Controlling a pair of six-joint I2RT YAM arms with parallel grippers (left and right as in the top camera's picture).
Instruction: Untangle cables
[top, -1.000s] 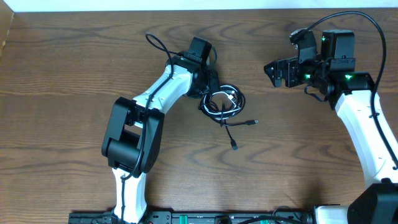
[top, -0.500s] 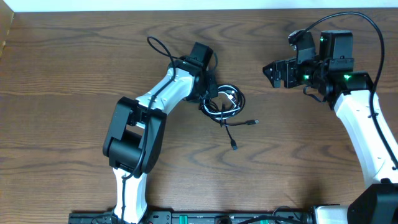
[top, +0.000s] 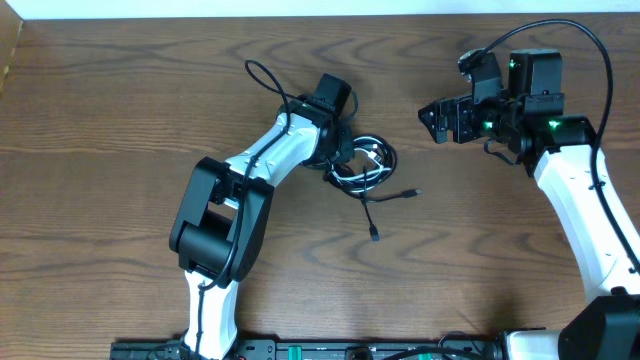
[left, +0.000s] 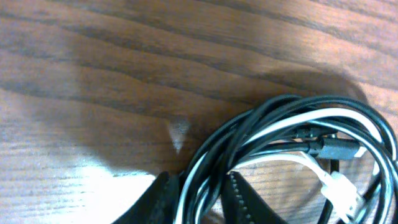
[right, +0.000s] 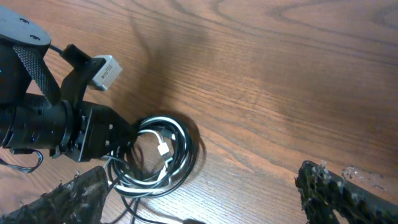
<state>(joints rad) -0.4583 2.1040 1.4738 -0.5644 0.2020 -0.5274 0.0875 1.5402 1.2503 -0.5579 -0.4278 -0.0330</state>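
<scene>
The cables (top: 366, 164) lie as a small coil of black and white cords on the wooden table, with two black plug ends trailing toward the front (top: 372, 228). My left gripper (top: 339, 160) is at the coil's left edge. In the left wrist view the cables (left: 292, 134) run between my left gripper's (left: 202, 190) fingers, which press on black and white strands: shut on them. My right gripper (top: 432, 118) hovers open to the right of the coil. In the right wrist view the cables (right: 163, 157) sit left of my right gripper (right: 205, 199), whose fingers stand wide apart.
A thick black arm wire (top: 263, 80) loops behind the left arm. Another (top: 590, 40) arcs over the right arm. The table's far edge (top: 300, 19) runs along the top. The left arm's wrist camera (right: 103, 71) shows beside the coil.
My left gripper's jaws have closed on the coil's left side, and the arm has shifted slightly toward the front. The right arm has barely moved.
</scene>
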